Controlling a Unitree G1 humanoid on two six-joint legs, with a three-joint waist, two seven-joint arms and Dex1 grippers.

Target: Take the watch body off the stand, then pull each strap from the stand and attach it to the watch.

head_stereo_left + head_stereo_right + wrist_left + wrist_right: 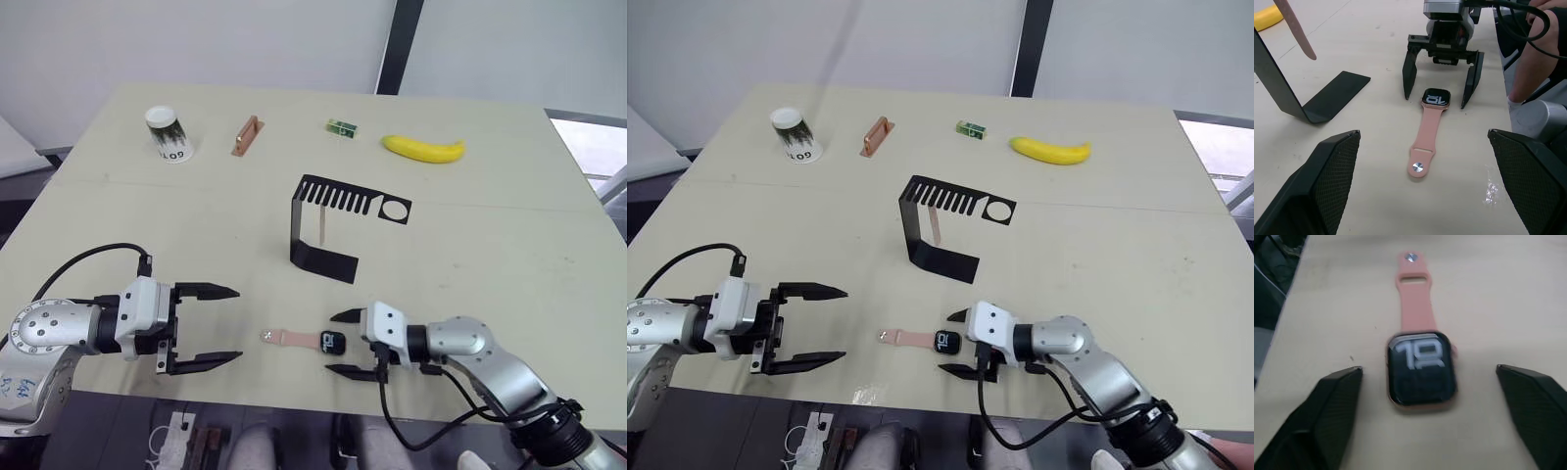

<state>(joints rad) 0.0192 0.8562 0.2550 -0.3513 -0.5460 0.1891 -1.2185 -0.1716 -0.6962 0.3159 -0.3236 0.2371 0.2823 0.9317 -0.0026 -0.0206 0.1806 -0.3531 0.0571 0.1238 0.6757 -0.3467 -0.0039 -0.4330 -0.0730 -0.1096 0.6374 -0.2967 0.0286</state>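
The watch body (333,342) is seen lying flat on the table (509,245), near the front edge, with its screen up and the white "10" showing. One pink strap (291,338) is joined to it and is stretched out flat toward the left claw. The right claw (347,344) is held low over the table with its two black fingers spread wide. The watch body is placed between the tips of those fingers, but it is not touched by them. The left claw (216,325) is also held wide open, and nothing is gripped in it. It is pointed at the free end of the strap and is kept a little apart from it. The black stand (338,227) is set farther back, in the middle of the table. The other strap (321,226) is seen hanging down from a slot in its top plate. Along the far side of the table, a paper cup (167,134), a brown block (246,136), a small green box (341,126) and a banana (423,148) are lined up.
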